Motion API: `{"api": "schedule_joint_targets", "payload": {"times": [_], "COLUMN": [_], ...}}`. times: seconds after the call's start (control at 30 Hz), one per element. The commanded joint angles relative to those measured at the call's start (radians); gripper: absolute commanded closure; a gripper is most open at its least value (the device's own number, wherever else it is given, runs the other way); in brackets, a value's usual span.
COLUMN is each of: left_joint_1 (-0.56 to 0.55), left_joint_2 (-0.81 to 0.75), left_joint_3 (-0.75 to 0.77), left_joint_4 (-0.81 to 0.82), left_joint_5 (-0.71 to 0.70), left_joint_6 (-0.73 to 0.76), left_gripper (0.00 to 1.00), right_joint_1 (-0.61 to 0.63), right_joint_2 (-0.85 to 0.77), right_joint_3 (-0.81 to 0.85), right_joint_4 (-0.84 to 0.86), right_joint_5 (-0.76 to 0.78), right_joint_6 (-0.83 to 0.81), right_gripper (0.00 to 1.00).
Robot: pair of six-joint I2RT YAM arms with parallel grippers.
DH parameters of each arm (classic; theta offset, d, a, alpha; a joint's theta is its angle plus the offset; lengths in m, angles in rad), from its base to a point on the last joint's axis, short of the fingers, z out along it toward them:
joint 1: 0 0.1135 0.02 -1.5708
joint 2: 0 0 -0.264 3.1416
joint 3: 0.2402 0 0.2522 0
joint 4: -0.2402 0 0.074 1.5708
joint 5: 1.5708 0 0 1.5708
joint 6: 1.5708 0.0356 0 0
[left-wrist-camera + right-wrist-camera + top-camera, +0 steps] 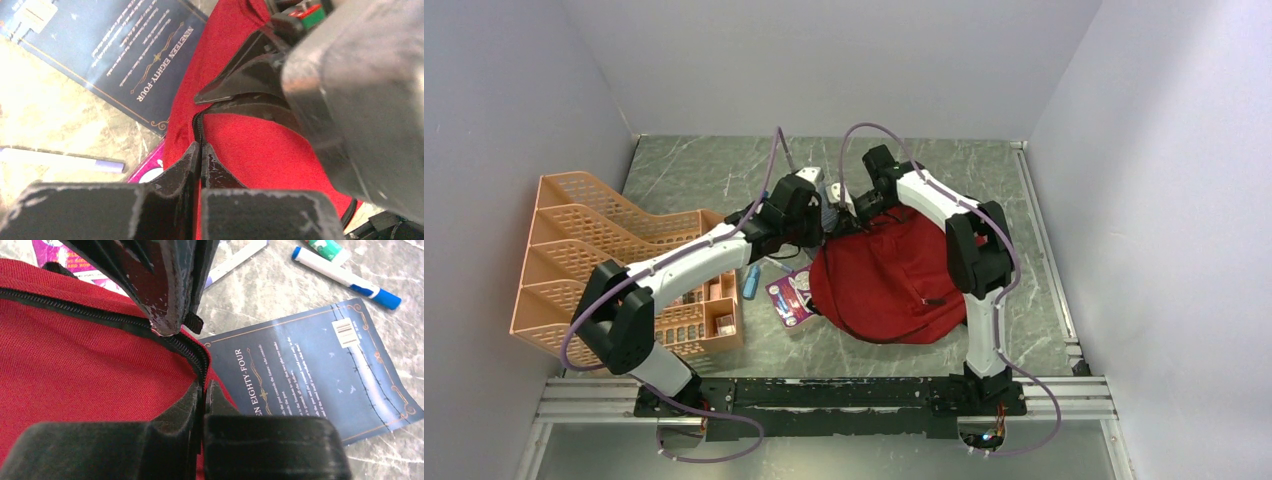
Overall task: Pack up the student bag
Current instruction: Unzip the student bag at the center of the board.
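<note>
Red student bag (889, 285) sits mid-table between the arms, and its zipper (100, 315) looks shut. Both the left gripper (201, 150) and right gripper (204, 390) are pinched closed on the same zipper seam at its far-left edge. My worry: that thin grip slips off the fabric, or pulling drags the whole bag over the book (310, 365) right beside it, since nothing pins it down.
</note>
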Motion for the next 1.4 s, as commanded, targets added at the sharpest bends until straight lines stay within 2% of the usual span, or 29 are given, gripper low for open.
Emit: {"api": "schedule_joint_targets", "payload": {"times": [0.0, 0.13, 0.2, 0.23, 0.37, 0.57, 0.73, 0.9, 1.13, 1.37], "left_joint_1": [-0.010, -0.010, -0.011, -0.012, -0.011, -0.022, -0.023, -0.023, -0.019, 0.044], "left_joint_2": [-0.005, 0.029, 0.066, 0.088, 0.186, 0.370, 0.474, 0.485, 0.390, 0.322], "left_joint_3": [0.116, 0.250, 0.345, 0.393, 0.587, 0.941, 1.142, 1.141, 0.958, 0.791], "left_joint_4": [-0.014, -0.031, -0.049, -0.056, -0.076, -0.137, -0.153, -0.123, -0.082, -0.045], "left_joint_5": [0.020, 0.010, -0.010, -0.015, -0.017, -0.024, -0.059, -0.115, -0.210, -0.262], "left_joint_6": [0.024, 0.038, 0.049, 0.057, 0.077, 0.108, 0.117, 0.117, 0.131, 0.122], "left_gripper": [0.95, 0.95, 0.95, 0.95, 0.95, 0.95, 0.95, 0.95, 0.95, 0.95], "right_joint_1": [-0.038, -0.069, -0.071, -0.073, -0.078, -0.083, -0.091, -0.095, -0.096, -0.101], "right_joint_2": [-0.125, -0.311, -0.398, -0.421, -0.486, -0.596, -0.660, -0.742, -0.827, -0.937], "right_joint_3": [-0.093, -0.293, -0.366, -0.371, -0.311, -0.281, -0.265, -0.295, -0.368, -0.491], "right_joint_4": [0.366, 0.838, 1.062, 1.095, 1.008, 0.984, 0.935, 0.937, 0.937, 0.953], "right_joint_5": [-0.019, 0.067, 0.261, 0.355, 0.546, 0.866, 1.021, 1.151, 1.383, 1.432], "right_joint_6": [0.313, 0.696, 0.937, 0.996, 1.000, 1.099, 1.150, 1.278, 1.494, 1.663], "right_gripper": [1.00, 1.00, 1.00, 1.00, 1.00, 1.00, 1.00, 1.00, 1.00, 1.00]}}
